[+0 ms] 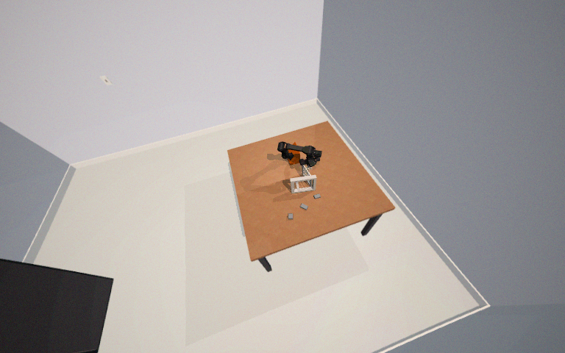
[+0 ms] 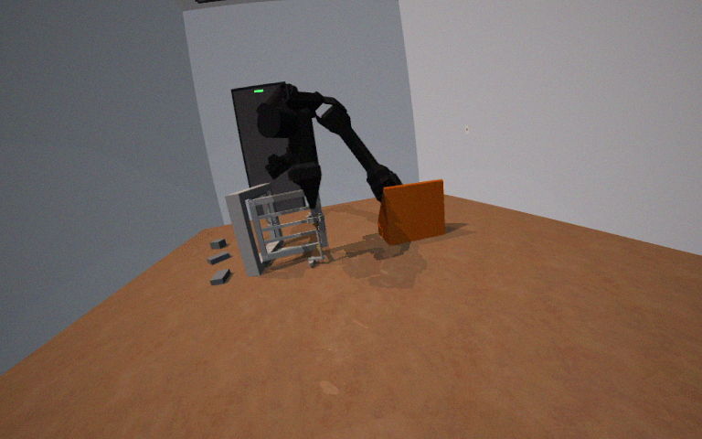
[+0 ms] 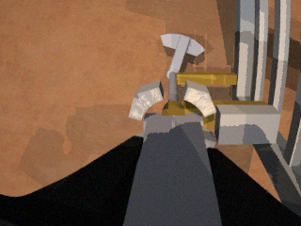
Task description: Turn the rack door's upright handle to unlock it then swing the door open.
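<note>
The rack frame [image 1: 303, 178] [image 2: 242, 232] stands upright on the table [image 1: 341, 199] [image 2: 465, 331]. The barred door [image 2: 290, 253] [image 3: 282, 47] is swung far out from it; I cannot tell the exact angle. My gripper [image 2: 313, 216] [image 3: 173, 153] is around the upright handle [image 2: 320, 247] [image 3: 173, 88], with a pale fingertip on each side of the rod. In the wrist view the handle's curved foot [image 3: 182, 46] points up and slightly right, roughly crosswise to the yellow bracket [image 3: 207, 78] that runs to the door. The black gripper body partly hides the handle's upper end.
Several small things stand near: an orange wedge-shaped block [image 2: 414, 212] by the arm's base, and three small grey blocks [image 1: 290, 216] [image 1: 304, 206] [image 1: 317, 195] on the other side of the frame. The arm arches above the door's free edge.
</note>
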`<state>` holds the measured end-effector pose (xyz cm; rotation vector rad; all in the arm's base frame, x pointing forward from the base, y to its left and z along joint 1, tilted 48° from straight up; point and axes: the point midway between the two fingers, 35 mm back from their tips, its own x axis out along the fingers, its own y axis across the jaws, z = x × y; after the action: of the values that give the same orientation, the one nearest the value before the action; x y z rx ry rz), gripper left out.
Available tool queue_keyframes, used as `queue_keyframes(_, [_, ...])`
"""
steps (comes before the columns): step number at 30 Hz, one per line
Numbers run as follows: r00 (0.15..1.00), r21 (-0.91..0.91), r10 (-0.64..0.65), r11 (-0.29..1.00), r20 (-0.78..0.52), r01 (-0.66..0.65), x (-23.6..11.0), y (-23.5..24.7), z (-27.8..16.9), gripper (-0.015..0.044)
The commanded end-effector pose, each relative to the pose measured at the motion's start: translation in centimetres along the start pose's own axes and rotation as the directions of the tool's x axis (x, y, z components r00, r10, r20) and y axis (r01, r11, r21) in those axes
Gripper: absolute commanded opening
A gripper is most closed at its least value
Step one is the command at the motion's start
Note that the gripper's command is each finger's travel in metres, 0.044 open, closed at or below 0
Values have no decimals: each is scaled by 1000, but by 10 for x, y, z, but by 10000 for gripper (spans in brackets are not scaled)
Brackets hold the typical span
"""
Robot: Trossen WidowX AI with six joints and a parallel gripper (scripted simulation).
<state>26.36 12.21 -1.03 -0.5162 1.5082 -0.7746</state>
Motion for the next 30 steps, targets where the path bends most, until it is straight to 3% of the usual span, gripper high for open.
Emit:
queue_keyframes(1, [1000, 81, 4, 997, -2, -4, 0, 12, 3, 14])
queue_keyframes(15, [1000, 293, 7, 956, -2, -6, -1, 43, 13, 14])
queue_keyframes(29, [1000, 301, 7, 954, -2, -6, -1, 44, 14, 14])
queue_keyframes(30, [1000, 301, 7, 954, -2, -6, -1, 44, 14, 40])
